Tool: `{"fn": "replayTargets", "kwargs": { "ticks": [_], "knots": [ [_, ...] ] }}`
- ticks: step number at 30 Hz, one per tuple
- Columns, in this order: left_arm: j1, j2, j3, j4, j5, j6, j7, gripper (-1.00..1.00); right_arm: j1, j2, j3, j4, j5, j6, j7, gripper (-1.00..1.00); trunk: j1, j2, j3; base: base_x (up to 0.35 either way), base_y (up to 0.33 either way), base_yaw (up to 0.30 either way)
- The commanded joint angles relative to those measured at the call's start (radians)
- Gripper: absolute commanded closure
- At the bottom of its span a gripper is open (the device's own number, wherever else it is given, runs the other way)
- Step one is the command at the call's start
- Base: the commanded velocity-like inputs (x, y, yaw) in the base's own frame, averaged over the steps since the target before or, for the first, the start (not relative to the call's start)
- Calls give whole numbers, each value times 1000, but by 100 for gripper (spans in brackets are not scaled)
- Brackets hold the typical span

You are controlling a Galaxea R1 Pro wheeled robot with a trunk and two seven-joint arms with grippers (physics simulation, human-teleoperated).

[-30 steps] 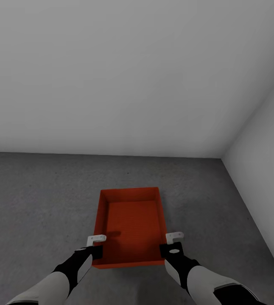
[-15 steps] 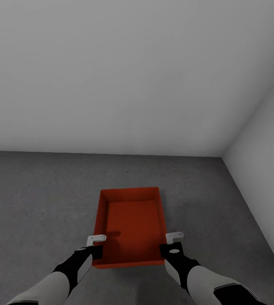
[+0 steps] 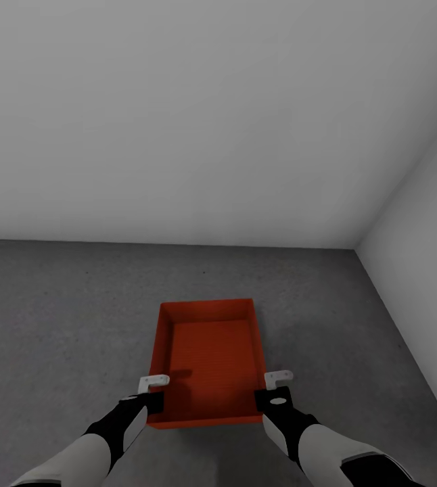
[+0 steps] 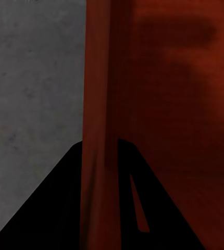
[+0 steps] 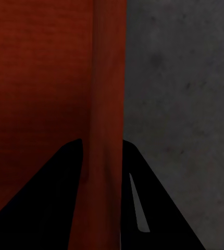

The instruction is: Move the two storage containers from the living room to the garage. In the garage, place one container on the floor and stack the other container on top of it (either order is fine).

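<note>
One red-orange storage container [image 3: 208, 355] lies lengthwise in front of me over the dark grey concrete floor [image 3: 56, 318] of the garage. My left gripper [image 3: 152, 393] is shut on its left side wall near the near corner. The right gripper [image 3: 272, 391] is shut on the right side wall opposite. In the left wrist view the black fingers [image 4: 60, 208] straddle the thin red wall [image 4: 99, 94]. The right wrist view shows the same grip on the other wall [image 5: 108, 94]. Whether the box rests on the floor or hangs just above it, I cannot tell.
A plain pale grey wall [image 3: 178, 135] stands straight ahead beyond the box. Another pale wall [image 3: 428, 230] closes the right side, meeting the first at a corner. Grey concrete stretches to the left and around the box.
</note>
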Motion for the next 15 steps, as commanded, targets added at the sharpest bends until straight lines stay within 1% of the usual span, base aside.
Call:
{"fn": "replayTargets", "kwargs": {
  "ticks": [1,15],
  "knots": [
    [0,39,7,-10,2,7,9,100,0,0,-9,4,-5,41,-9,100,0,0,-1,0,0,0],
    [0,39,7,-9,2,7,9,100,0,0,-9,4,-5,46,-9,100,0,0,-1,0,0,0]
  ]
}}
